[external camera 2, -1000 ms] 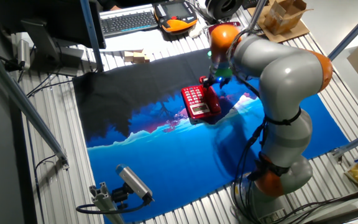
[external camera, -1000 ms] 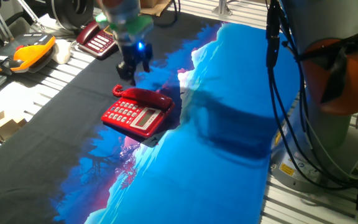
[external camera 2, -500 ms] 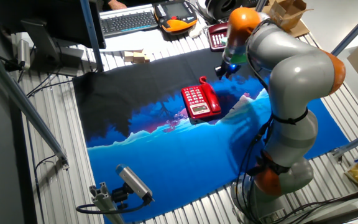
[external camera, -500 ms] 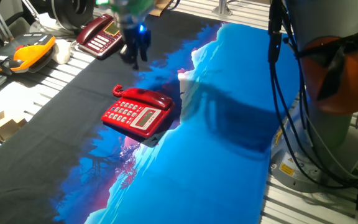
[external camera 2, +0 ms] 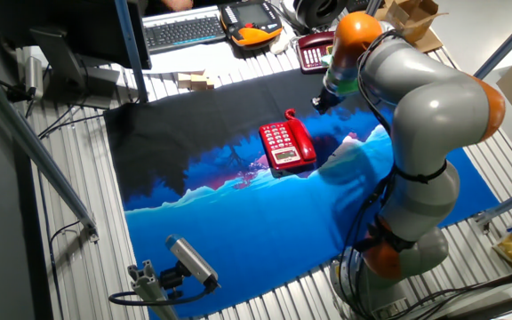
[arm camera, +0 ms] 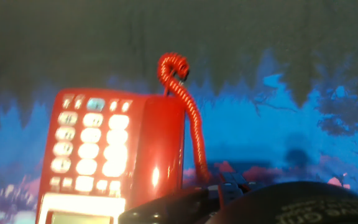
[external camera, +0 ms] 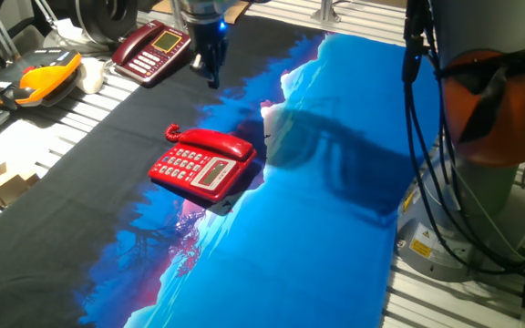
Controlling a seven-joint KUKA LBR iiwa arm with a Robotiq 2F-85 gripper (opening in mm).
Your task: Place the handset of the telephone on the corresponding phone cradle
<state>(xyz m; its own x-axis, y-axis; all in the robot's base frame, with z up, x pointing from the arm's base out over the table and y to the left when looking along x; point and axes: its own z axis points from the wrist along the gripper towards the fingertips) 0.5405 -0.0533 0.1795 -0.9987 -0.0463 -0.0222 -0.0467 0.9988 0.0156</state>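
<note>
The bright red telephone (external camera: 194, 171) with white buttons lies on the black and blue cloth. The red handset (external camera: 215, 143) lies along the phone cradle (external camera: 231, 157) at its top edge, with the curly cord (external camera: 173, 133) sticking out at one end. My gripper (external camera: 211, 73) hangs empty above the cloth, well behind the telephone and next to a maroon phone; its fingers are closed. The other fixed view shows the telephone (external camera 2: 279, 147), the handset (external camera 2: 302, 140) and the gripper (external camera 2: 319, 101). The hand view shows the telephone (arm camera: 92, 149), the handset (arm camera: 162, 155) and the cord (arm camera: 184, 93) from above.
A darker maroon phone (external camera: 151, 43) sits at the cloth's far edge. An orange teach pendant (external camera: 48, 73), a keyboard (external camera 2: 185, 28), wooden blocks (external camera 2: 194, 82) and a cardboard box (external camera 2: 407, 22) lie beyond the cloth. The robot base (external camera: 495, 100) stands at the right.
My gripper has risen and drawn back from the handset toward the maroon phone. The handset stays lying on the red telephone.
</note>
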